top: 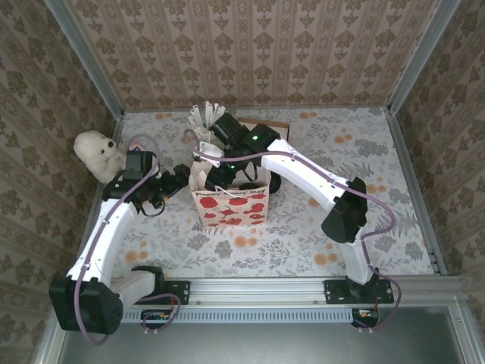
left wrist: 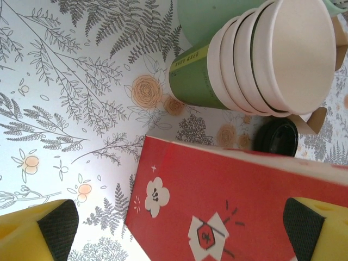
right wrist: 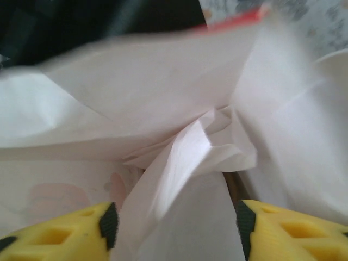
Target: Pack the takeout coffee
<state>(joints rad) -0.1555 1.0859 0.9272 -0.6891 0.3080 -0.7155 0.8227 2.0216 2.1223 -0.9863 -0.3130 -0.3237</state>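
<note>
A paper bag (top: 229, 208) printed with red flowers stands upright at the table's middle; its red side (left wrist: 239, 196) fills the lower right of the left wrist view. My right gripper (top: 227, 179) reaches down into the bag's mouth. It is open (right wrist: 174, 223), with crumpled white paper (right wrist: 185, 157) lying loose between the fingers. My left gripper (top: 180, 180) is open beside the bag's left side, and its fingers (left wrist: 182, 228) face the red wall without touching it. A round black lid-like shape (left wrist: 276, 137) shows just past the bag; I cannot tell whether it is the takeout coffee.
A stack of lidless green cups (left wrist: 255, 60) lies behind the bag, with a pale green pot (left wrist: 209, 19) beyond it. White sticks (top: 204, 115) and a cardboard box (top: 267, 125) stand at the back. A white plush toy (top: 97, 153) sits far left. Metal rails edge the table.
</note>
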